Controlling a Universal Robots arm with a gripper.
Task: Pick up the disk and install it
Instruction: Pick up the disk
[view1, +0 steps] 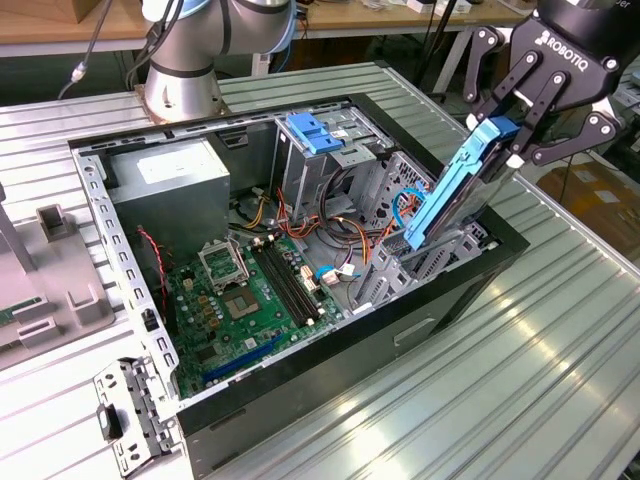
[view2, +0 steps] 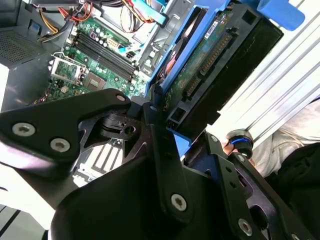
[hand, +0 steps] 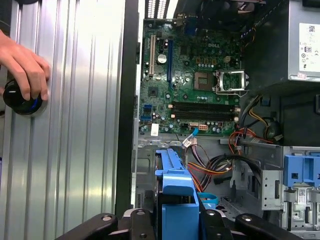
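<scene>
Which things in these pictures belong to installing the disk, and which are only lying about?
Part of the job:
- the disk, tilted over the open computer case
- the end effector, closed on the disk

Only standing by:
- the power supply box
- the motherboard
- the blue bracket on the drive cage
- a person's hand on a black knob

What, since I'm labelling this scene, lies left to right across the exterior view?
From the left: grey fixture → power-supply box → blue bracket → disk, gripped at its top by the tool.
</scene>
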